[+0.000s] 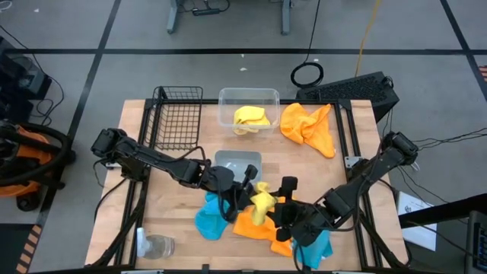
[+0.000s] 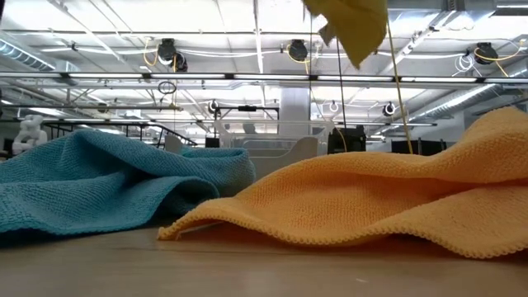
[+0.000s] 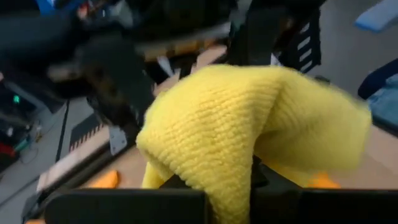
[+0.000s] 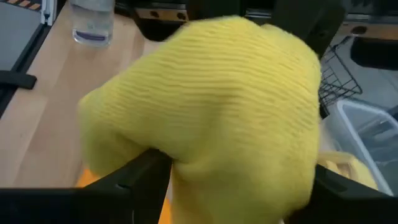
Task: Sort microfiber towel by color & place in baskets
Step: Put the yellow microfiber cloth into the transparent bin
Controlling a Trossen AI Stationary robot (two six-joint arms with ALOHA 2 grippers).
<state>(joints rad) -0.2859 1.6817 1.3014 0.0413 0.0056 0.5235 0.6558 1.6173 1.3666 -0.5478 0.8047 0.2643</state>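
My left gripper [image 1: 253, 194] pinches the yellow towel [image 1: 262, 204] above the near-centre pile; my right gripper [image 1: 285, 204] seems spread beside it. I should lift clear toward the far clear tub [image 1: 247, 109].

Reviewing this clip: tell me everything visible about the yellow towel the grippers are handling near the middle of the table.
The yellow towel is a small knitted-looking microfiber cloth, bunched and draped rather than flat. It hangs lifted off the table, above the orange towel beside the blue towel. The left gripper is shut on it; the right gripper sits against it with fingers apart. In the low view its corner dangles from above. It is not yet in the clear tub, which already holds another yellow towel.
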